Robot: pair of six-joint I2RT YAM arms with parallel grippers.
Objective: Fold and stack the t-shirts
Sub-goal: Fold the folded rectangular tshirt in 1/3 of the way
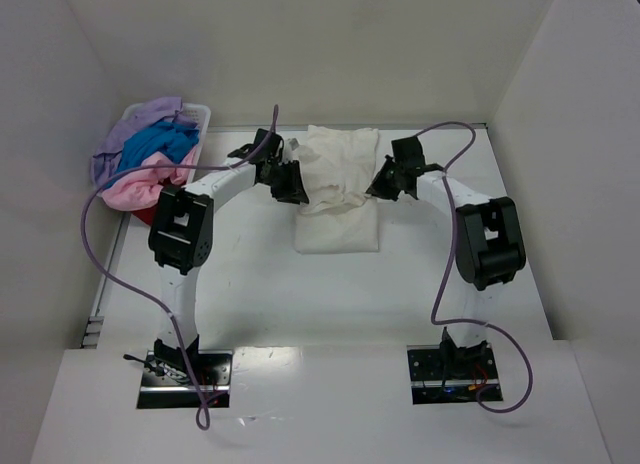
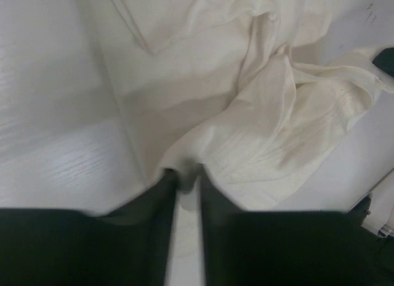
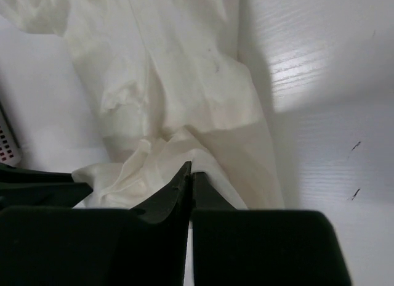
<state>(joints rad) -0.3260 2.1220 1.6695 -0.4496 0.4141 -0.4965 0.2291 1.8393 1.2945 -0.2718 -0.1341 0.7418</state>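
The cream-white t-shirt (image 1: 338, 199) lies mid-table, its near half flat and its middle bunched up between my two grippers. My left gripper (image 1: 300, 189) is slightly open at a fold of the shirt's left side; the left wrist view shows cream cloth (image 2: 258, 113) between the fingertips (image 2: 184, 178). My right gripper (image 1: 378, 189) is shut on the shirt's right side; in the right wrist view its jaws (image 3: 191, 172) meet on the cloth (image 3: 184, 70). The lilac (image 1: 150, 119), bright blue (image 1: 165, 142), pale pink (image 1: 140, 184) and red (image 1: 148, 214) shirts lie heaped at the far left.
The white plastic basket (image 1: 200, 109) holds the heap of coloured shirts at the far left, by the left wall. White walls close the table on the left, back and right. Purple cables loop from both arms.
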